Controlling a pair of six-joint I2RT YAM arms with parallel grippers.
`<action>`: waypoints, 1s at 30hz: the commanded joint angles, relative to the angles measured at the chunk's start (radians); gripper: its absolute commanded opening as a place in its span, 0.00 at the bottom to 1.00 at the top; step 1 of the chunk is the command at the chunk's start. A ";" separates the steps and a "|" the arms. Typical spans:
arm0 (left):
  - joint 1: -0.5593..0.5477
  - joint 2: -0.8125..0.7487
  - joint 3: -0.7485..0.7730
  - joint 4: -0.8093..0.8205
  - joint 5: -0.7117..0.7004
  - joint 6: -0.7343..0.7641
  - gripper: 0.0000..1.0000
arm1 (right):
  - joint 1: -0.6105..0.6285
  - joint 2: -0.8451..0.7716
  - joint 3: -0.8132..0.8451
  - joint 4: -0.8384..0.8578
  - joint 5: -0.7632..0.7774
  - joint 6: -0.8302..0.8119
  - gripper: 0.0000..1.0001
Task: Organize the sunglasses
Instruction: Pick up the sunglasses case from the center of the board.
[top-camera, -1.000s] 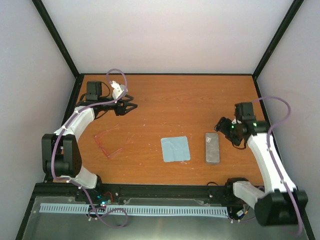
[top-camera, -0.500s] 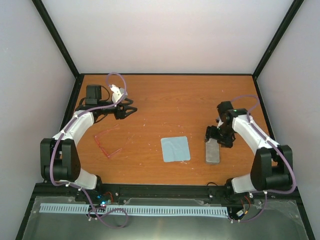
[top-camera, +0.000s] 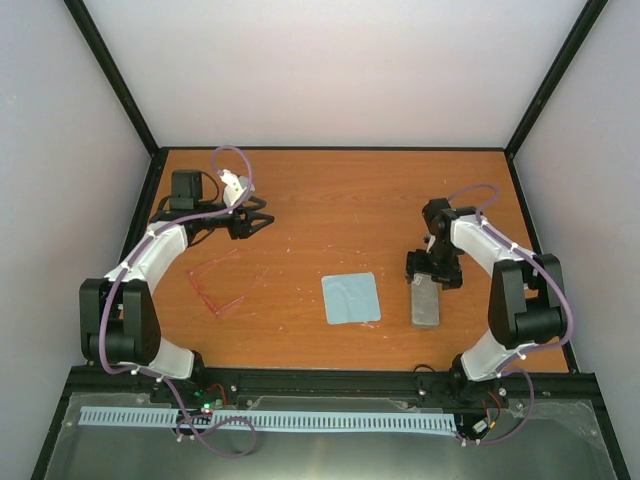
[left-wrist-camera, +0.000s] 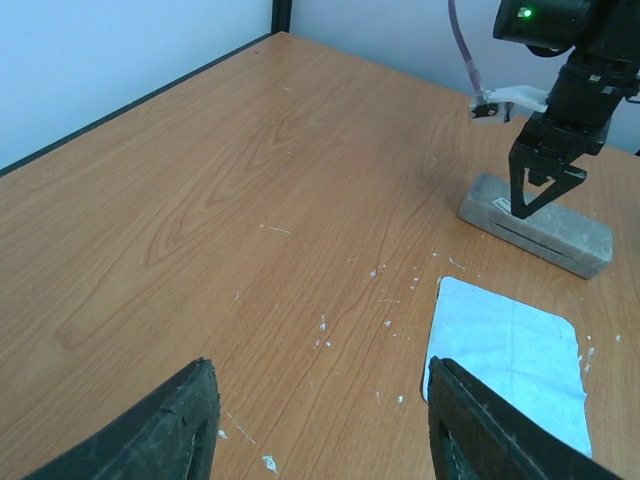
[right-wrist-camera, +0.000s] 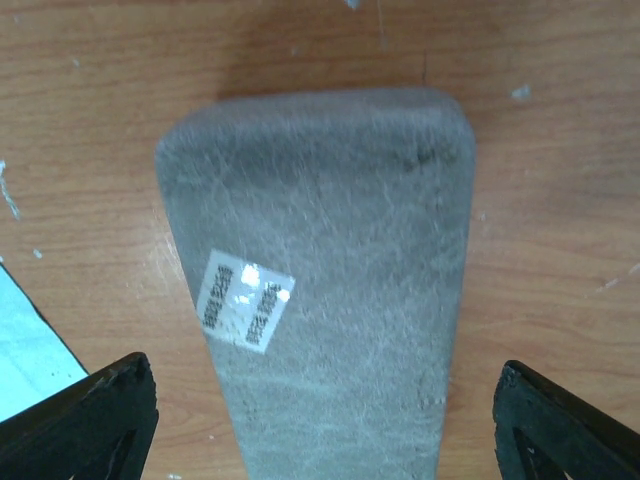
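Orange-brown wood grain covers the worktop (top-camera: 330, 190), flecked with small white marks. Toward the far left corner, the left gripper (top-camera: 258, 218) hangs above bare wood. Its two fingers stand moderately apart with nothing between them, and its wrist camera looks across the surface toward the right side.

Closer to the front edge than that gripper, near the left edge, lie the sunglasses (top-camera: 222, 285). They have a thin red-pink frame, lie flat on the wood with the arms apparently unfolded, and are well apart from both grippers.

Near the middle of the front edge rests a light blue cloth (top-camera: 351, 298), spread flat as a rounded square. Just beside it to the right, not touching, lies a grey case (top-camera: 425, 300). It is closed, its long axis runs front to back, and its lid bears a small white label.

The right gripper (top-camera: 433, 272) points down over the case's far end with its fingers spread wide, one on either side. The wrist view shows bare wood between each fingertip and the case's sides, so nothing is gripped.
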 joint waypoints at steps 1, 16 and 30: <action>-0.003 -0.025 -0.006 0.007 0.009 -0.008 0.58 | 0.002 0.061 0.052 0.012 0.026 -0.034 0.90; -0.004 -0.035 -0.021 -0.018 -0.007 0.045 0.58 | 0.002 0.246 0.187 -0.047 0.062 -0.053 0.87; -0.042 -0.040 0.002 -0.017 -0.019 0.078 0.58 | 0.002 0.263 0.245 -0.074 0.015 -0.005 0.30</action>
